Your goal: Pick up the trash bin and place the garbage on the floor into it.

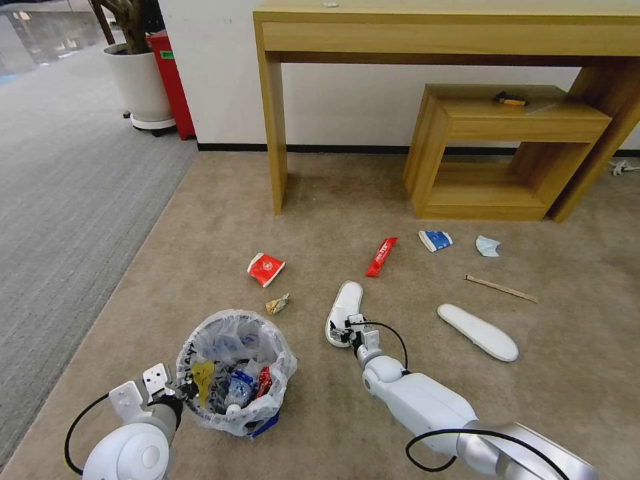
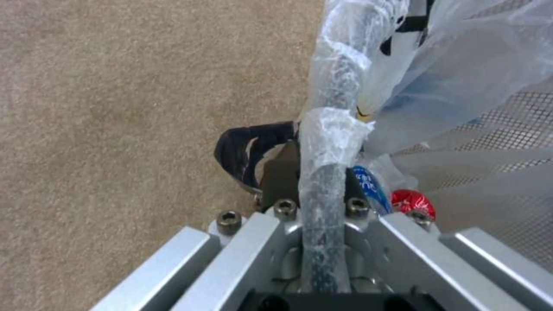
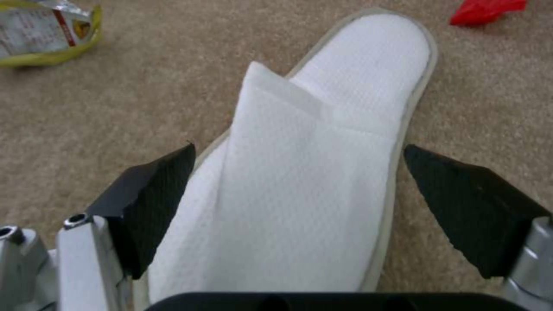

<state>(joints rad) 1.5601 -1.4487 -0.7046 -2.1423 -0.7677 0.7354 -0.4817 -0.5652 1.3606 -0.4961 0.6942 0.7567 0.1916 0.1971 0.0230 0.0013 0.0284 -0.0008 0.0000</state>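
Left end effector (image 2: 314, 172) clamped on trash bin (image 1: 235, 373) rim; right end effector (image 3: 300, 194) open astride white slipper (image 3: 322, 172); no legible writing.

Glossy white arm shells, looping black cables, silver pincer brackets, black ribbed pads (image 3: 150, 207).

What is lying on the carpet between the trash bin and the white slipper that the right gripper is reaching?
In the head view, bare floor separates the trash bin from the slipper under the open right gripper. A crumpled yellowish wrapper lies just beyond that gap.
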